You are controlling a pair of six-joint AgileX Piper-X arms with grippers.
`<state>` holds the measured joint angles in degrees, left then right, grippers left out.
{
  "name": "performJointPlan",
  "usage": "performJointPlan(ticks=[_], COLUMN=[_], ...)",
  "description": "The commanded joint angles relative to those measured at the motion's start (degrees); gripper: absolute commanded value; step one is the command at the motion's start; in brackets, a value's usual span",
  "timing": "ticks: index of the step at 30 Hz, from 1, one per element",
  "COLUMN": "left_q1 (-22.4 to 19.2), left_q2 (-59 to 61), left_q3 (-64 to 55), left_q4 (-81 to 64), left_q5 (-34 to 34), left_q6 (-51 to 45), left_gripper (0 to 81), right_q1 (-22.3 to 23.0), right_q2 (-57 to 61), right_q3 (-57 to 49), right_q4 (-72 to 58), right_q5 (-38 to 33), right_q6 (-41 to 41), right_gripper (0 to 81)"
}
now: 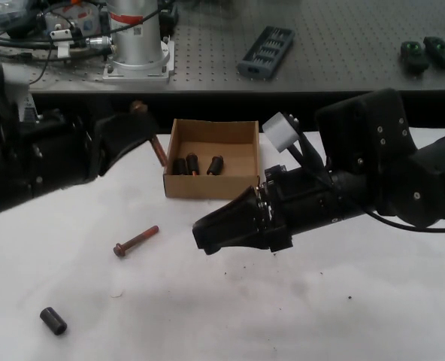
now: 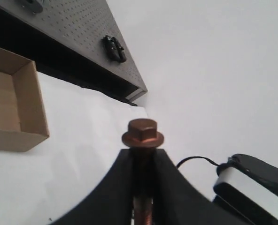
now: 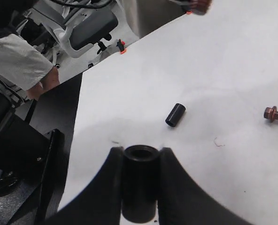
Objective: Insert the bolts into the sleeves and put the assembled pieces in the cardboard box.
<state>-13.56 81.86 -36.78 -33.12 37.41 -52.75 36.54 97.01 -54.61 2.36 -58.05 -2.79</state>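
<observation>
Copper-coloured bolt (image 2: 142,136) clamped in the left pincer (image 2: 142,155). We noted its flanged hex head standing just past the tips. Its shank ran back between the two black fingers (image 2: 111,192), which pressed on it from both sides. From above we saw this pincer raised off the desk (image 1: 298,316), just beside the left wall of the cardboard box (image 1: 207,185).

The right pincer (image 3: 140,152) was closed on a black sleeve (image 3: 140,187), one finger on each side, with the sleeve's open end facing forward at the tips. In the high view we placed that pincer above the white desk, in front of the box's near right corner and pointing left.

Inside the box we counted three dark assembled pieces (image 1: 193,163), lying close together toward the near wall.

Loose on the desk:
- A second bolt (image 1: 136,241) lay flat, in front of the box and to its left.
- A second sleeve (image 1: 53,321) lay on its side, nearer the front left and well apart from that bolt.

Both lay apart from the pincers.

Behind the desk we recorded a grey perforated board (image 1: 343,30) carrying a dark ridged rack (image 1: 266,51) and a silver column (image 1: 136,34).
</observation>
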Motion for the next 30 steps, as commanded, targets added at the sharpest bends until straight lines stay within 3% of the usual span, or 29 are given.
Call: performJointPlan(ticks=[1,11,30], left_q1=[-0.7,-0.6,-0.6], left_q2=[-0.7,-0.7,-0.7], left_q3=[3.3,8.1,8.1], left_q4=[-8.3,-9.0,-14.3], left_q5=[0.9,9.5,13.5], left_q6=[-2.7,1.9,2.5], left_gripper=[0.6,0.6,0.6], right_q1=[0.1,0.1,0.1], right_q2=[-0.7,-0.7,-0.7], right_q3=[-0.4,-0.4,-0.4], right_q4=[0.3,0.3,4.2], right_q5=[0.8,-3.0,-5.5], right_q6=[-1.1,-6.3,-14.2], right_gripper=[4.4,4.4,4.4])
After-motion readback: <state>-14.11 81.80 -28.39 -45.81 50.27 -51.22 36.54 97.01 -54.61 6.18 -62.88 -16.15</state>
